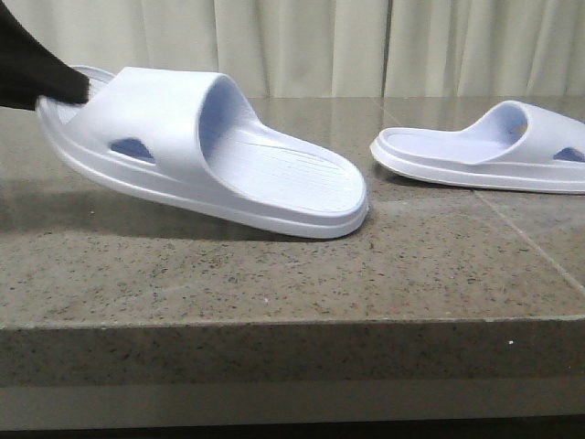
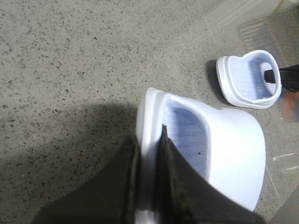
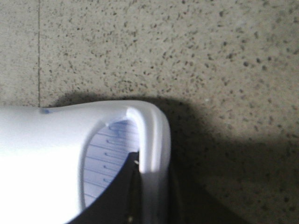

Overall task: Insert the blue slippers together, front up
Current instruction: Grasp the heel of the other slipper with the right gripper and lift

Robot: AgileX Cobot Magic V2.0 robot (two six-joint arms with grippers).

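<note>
A speckled stone table (image 1: 274,274) stands before pale curtains (image 1: 302,46). The left gripper (image 2: 149,186) clenches the near slipper's (image 1: 219,155) rim, tilting that end up. The right gripper (image 3: 149,196) is closing on the far slipper's (image 1: 484,151) rim; it lies flat, well apart.

Little of our own body shows here. Our left tool (image 2: 149,186) is two broad, flat fingers of matt black, wide at the base and narrowing toward blunt tips; the inner finger (image 2: 180,182) has a slightly rough, brownish-black face and a thin raised edge running along its length to the tip. From the front this same left tool (image 1: 41,69) appears only as a dark, blurred wedge with no markings we can make out. Our right tool (image 3: 140,196) looks alike: dark, smooth, tapering fingers with a small pale speck near one tip. We see no cables, screws or lettering.
</note>
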